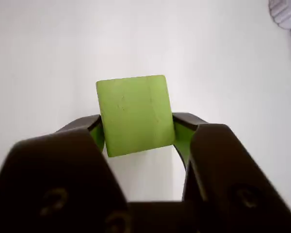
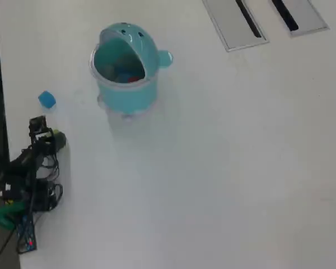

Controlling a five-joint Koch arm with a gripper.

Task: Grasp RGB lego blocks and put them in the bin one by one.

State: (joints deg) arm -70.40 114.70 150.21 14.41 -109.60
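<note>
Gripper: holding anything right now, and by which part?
Yes. The gripper is shut on the yellow-green lego block, its jaws pinching the lower part of the block's two opposite sides.

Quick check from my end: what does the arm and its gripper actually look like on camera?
The gripper has two broad, matte black fingers with screw holes near the base. From overhead, the arm is black and slim, with loose dark cables, green at its base and a small red spot low down.
</note>
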